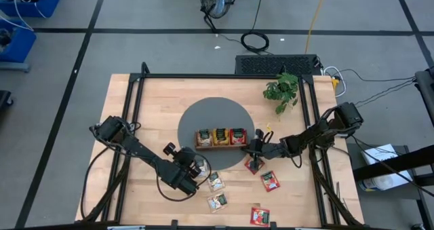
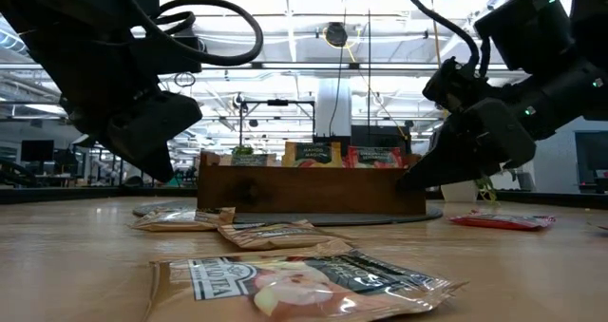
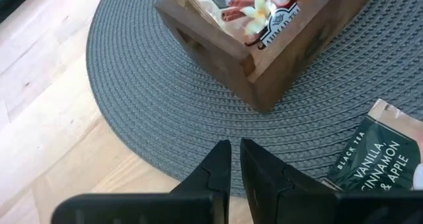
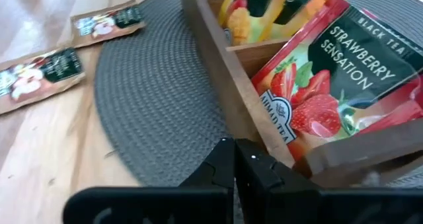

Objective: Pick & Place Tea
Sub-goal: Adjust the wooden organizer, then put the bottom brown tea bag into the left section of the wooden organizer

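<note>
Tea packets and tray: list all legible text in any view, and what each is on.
"BLACK TEA", "STRAWBERRY SENSATION": red strawberry-print tea packet in the brown wooden tray's end compartment.
"BLACK TEA", "VANILLA, CINNAMON & APPLE": dark green and beige packet on the round grey woven mat.
"AHMAD TEA": brand mark on the strawberry packet.
Small print on the loose beige packets: too blurred to read.
</note>
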